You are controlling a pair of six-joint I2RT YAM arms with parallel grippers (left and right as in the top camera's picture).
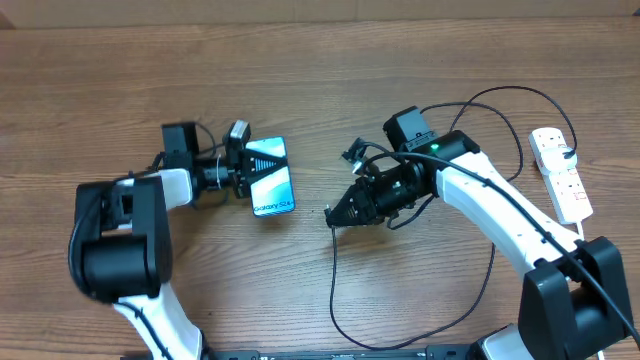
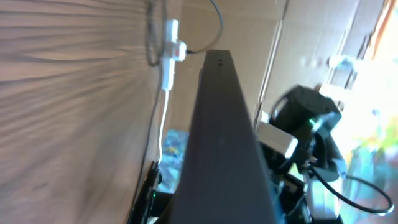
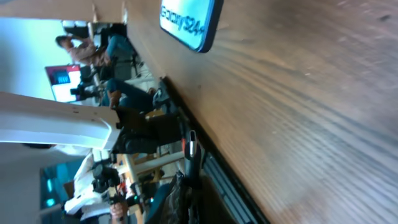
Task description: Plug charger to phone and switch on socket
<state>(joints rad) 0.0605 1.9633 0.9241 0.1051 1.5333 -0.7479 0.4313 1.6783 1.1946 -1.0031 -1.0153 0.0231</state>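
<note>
Black and thin, the charger [image 1: 332, 280] makes a wide loop on the wooden table [image 1: 300, 60] at the edge nearest the arm bases. One strand climbs straight up from that loop to the tip of the right gripper [image 1: 333, 214]. From overhead, this gripper's jaws taper together to a point and are closed on the charger's end, with the nose aimed left toward the phone. A bare strip of wood separates the two, so the connector is near the phone but not touching it. The right wrist view shows none of its own fingers, but the table running up the frame, the room beyond and one corner of the phone [image 3: 189, 22] with the "Galaxy S24" lettering, held above the wood. A little farther back the phone [image 1: 271, 175] is held screen up above the table, its blue-teal face showing and the lettered short edge toward the bases. The left gripper [image 1: 243, 172] meets the phone's left long edge, and its jaws appear clamped on that edge. In the left wrist view a dark slab fills the middle of the frame and the fingers are hidden. Well apart, at the table's right side, lies the socket [image 1: 561, 175], white and oblong, with a black plug [image 1: 568, 153] in its far end. The left wrist view catches it in the distance [image 2: 169, 56], with a spot of red on it and a white cord [image 2: 163, 124] trailing away.
</note>
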